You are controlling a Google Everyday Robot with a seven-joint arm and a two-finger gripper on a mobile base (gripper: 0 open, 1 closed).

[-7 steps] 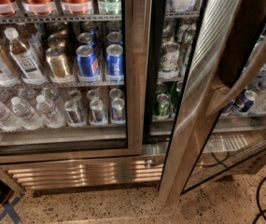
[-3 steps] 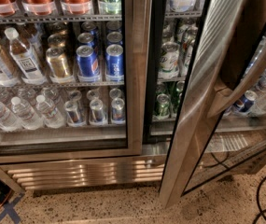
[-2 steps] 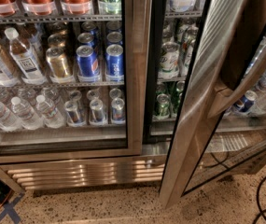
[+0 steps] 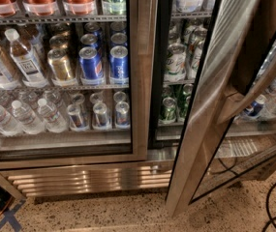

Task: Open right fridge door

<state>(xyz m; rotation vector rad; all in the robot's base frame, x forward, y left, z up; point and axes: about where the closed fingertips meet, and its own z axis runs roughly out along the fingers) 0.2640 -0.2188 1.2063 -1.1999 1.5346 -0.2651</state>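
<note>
Item: right fridge door (image 4: 210, 105), tall clear glass panel in wide brushed-steel frame w/ black gasket edge; stands open, swung out from cabinet, crossing right half of view; lower corner over speckled stone floor (image 4: 103, 216). Dark gripper (image 4: 266, 37): upper right, close behind door's frame; gripping or released, can't tell. Steel-framed left glass door (image 4: 137, 71): closed; behind it clear plastic water bottles (image 4: 11, 117), gold can (image 4: 60, 64), blue cans (image 4: 90, 62). Black cable (image 4: 273, 197): on floor, lower right.
</note>
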